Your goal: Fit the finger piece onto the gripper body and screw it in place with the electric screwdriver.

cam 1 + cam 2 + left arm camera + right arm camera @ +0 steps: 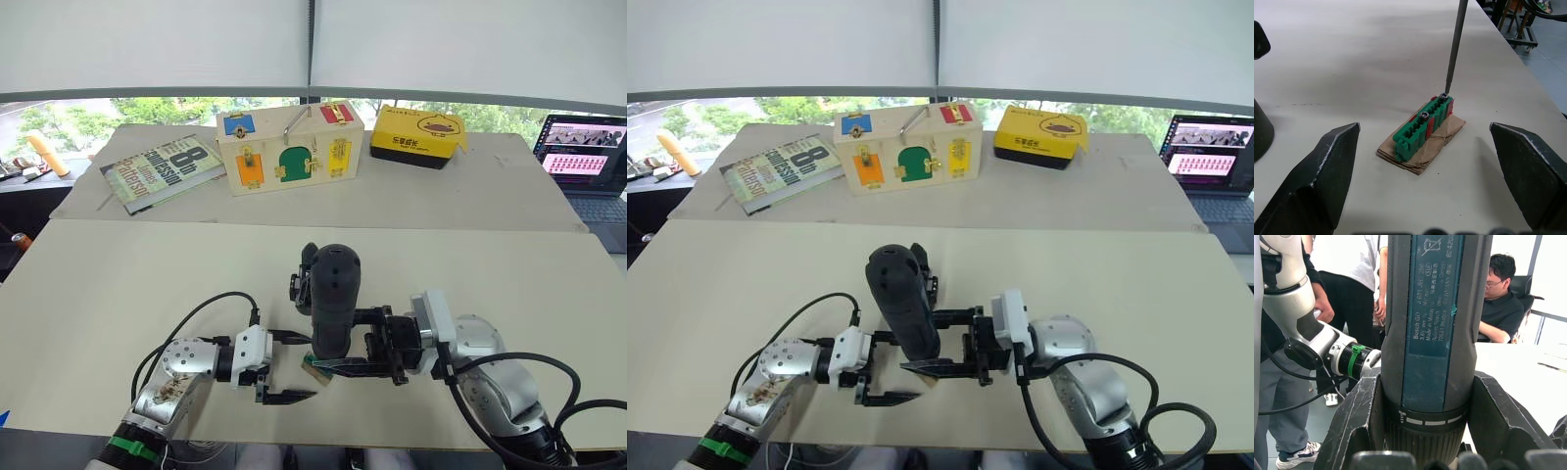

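Upright, electric screwdriver (334, 294) in right gripper (372, 354), bit seemingly on a screw.

Near worktop (118, 294): screwdriver (334, 294) upright at centre-front, betw. left pincer (292, 367) and right pincer (343, 343). Its bit sits on the end screw of a small block (1422, 128), which lies on a cardboard scrap (1415, 159). Gripper body (303, 284) just right of screwdriver. Far worktop, l to r: book (162, 171), latch box (286, 147), case (416, 137). Laptop (586, 162) far right.
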`<state>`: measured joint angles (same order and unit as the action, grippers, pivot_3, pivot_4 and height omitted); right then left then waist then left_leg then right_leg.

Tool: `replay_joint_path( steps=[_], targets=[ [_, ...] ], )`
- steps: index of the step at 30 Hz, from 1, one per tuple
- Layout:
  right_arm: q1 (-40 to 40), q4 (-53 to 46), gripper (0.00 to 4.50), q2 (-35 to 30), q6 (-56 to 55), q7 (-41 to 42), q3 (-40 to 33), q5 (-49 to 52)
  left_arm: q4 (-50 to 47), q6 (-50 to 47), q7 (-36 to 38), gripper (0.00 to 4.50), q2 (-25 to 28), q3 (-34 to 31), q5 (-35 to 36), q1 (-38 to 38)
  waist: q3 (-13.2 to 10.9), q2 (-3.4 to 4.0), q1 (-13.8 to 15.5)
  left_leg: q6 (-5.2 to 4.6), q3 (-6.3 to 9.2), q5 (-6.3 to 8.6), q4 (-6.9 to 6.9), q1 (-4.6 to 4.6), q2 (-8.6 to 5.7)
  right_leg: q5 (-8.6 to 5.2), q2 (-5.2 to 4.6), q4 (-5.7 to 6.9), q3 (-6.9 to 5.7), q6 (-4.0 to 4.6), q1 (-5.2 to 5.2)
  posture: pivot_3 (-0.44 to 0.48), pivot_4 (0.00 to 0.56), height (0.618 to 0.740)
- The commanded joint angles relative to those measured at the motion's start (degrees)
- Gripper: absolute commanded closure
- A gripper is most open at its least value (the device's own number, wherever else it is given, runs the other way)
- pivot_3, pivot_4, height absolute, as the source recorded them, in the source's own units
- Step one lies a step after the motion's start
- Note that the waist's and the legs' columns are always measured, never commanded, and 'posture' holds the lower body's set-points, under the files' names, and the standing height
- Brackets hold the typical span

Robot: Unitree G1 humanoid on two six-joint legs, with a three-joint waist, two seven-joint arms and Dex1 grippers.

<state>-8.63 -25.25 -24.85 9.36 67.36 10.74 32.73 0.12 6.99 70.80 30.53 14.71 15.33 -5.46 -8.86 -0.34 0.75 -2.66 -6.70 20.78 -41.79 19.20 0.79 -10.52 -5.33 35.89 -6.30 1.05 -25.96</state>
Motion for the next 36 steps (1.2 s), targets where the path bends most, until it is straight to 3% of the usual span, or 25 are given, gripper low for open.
replay_joint_path(
  steps=[1, 36],
  targets=[
    [-1.09, -2.17, 2.57, 0.02, -1.61, -0.13, -0.40, 0.81, 1.56, -1.07, -0.03, 0.00, -0.18, 1.60, -1.11, 0.54, 0.00, 0.00, 0.02, 0.00, 0.00, 0.00, 0.00, 0.00, 0.00, 0.00, 0.00, 0.00, 0.00, 0.00, 0.00, 0.000, 0.150, 0.740],
    [-0.52, -2.63, 2.57, -0.75, -0.61, -0.14, 0.50, 1.22, -0.05, -2.37, -0.71, 0.00, 0.06, 1.61, -0.87, 1.57, 0.03, 0.00, -0.01, -0.02, 0.02, 0.00, 0.00, -0.01, 0.00, 0.00, -0.01, 0.00, 0.00, 0.00, 0.02, 0.000, 0.150, 0.740]
  ],
)
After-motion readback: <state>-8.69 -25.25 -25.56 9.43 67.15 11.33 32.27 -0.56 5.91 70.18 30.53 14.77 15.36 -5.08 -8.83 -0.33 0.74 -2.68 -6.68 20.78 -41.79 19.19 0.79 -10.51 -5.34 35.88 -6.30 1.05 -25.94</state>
